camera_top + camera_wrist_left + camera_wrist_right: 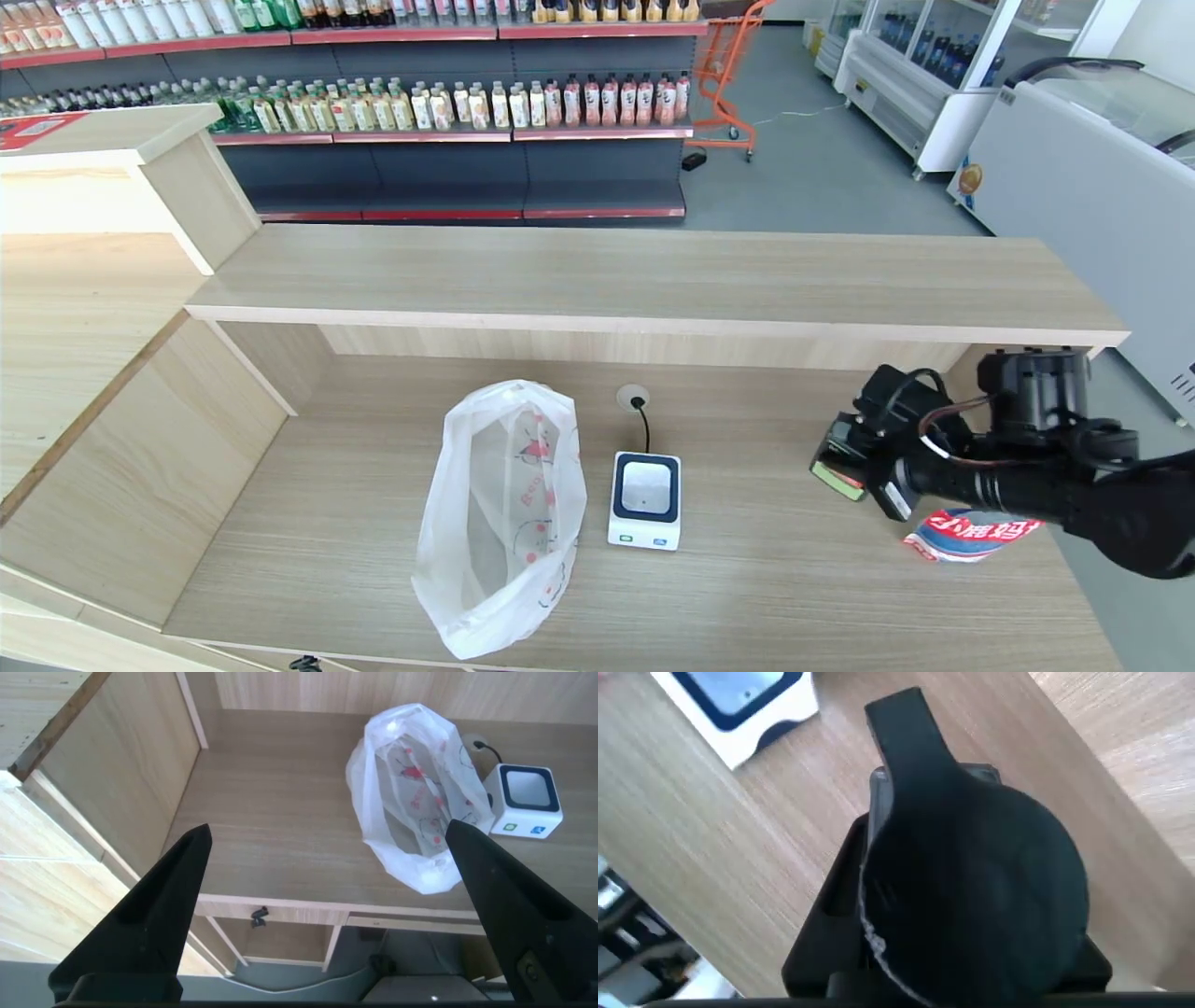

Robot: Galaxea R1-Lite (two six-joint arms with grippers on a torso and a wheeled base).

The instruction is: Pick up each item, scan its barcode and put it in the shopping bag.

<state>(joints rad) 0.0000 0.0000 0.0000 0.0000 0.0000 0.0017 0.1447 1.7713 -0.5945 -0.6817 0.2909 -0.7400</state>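
Observation:
A white plastic shopping bag (504, 504) (416, 784) stands open on the lower counter. Just to its right is the white barcode scanner (644, 499) (528, 798) (738, 700), window facing up. My right gripper (840, 457) (910, 779) hovers right of the scanner, shut on a dark item (834, 473) (971, 896) with a green and red edge. That item hides most of the fingers. Under the right arm lies a red, white and blue packet (971, 537). My left gripper (327, 835) hangs open over the counter's front edge, nothing between its fingers.
A raised wooden ledge (653, 280) runs behind the lower counter (766, 579), and a side wall (140, 467) closes it on the left. The scanner's cable (642, 425) goes into a hole in the counter. Store shelves and freezers stand beyond.

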